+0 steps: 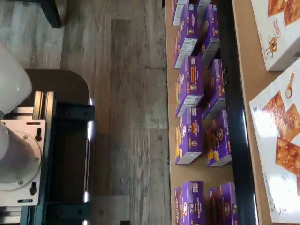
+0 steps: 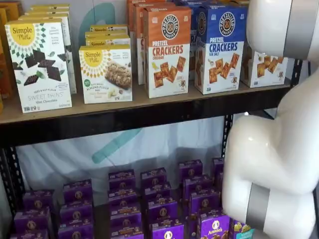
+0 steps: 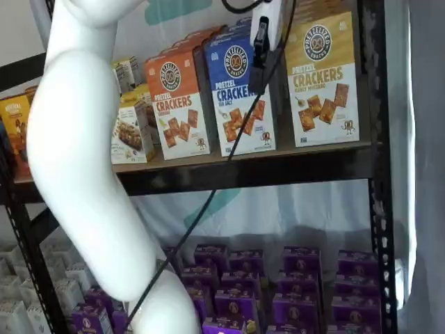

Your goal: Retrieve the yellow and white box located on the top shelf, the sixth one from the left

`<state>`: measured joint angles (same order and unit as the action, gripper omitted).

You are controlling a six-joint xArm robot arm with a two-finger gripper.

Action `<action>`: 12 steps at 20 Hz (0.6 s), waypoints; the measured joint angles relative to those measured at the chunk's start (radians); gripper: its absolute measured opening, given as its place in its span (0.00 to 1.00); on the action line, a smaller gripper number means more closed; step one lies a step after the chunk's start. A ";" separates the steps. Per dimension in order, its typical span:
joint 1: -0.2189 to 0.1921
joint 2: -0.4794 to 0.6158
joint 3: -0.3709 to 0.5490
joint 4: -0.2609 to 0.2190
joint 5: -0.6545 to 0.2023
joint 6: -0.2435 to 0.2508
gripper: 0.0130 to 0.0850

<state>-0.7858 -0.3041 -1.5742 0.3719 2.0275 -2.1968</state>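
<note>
**Arm before the shelves, pretzel carton unheld on the top board**

Wrist view: looked down on rows of small purple boxes on a lower level, beside grey plank flooring. Showed a black rail between those rows and the tan board of the top shelf. Caught two white cartons printed with orange-brown crackers on that board; could not tell which cartons. Showed no fingers.

In a shelf view: found the top shelf across the middle, with an orange-topped Crackers carton at 12 o'clock and a blue-topped one at 1 o'clock. Placed the yellow and white box at 2 o'clock, just beside the blue carton, upright, its upper half hidden behind the white arm.

In a shelf view: showed the yellow and white box in full at 1 o'clock, upright on the top shelf, at the row's right end. Hung the gripper from 12 o'clock, in front of the blue-topped carton, seen side-on. Read the fingers as spread wide, clamped on nothing. Trailed a black cable down towards 7 o'clock.
</note>
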 joint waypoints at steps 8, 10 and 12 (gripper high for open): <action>0.062 -0.110 0.153 -0.094 -0.172 -0.003 1.00; 0.056 -0.143 0.191 -0.087 -0.233 -0.014 1.00; 0.048 -0.167 0.214 -0.077 -0.284 -0.025 1.00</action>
<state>-0.7376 -0.4710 -1.3597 0.2947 1.7439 -2.2218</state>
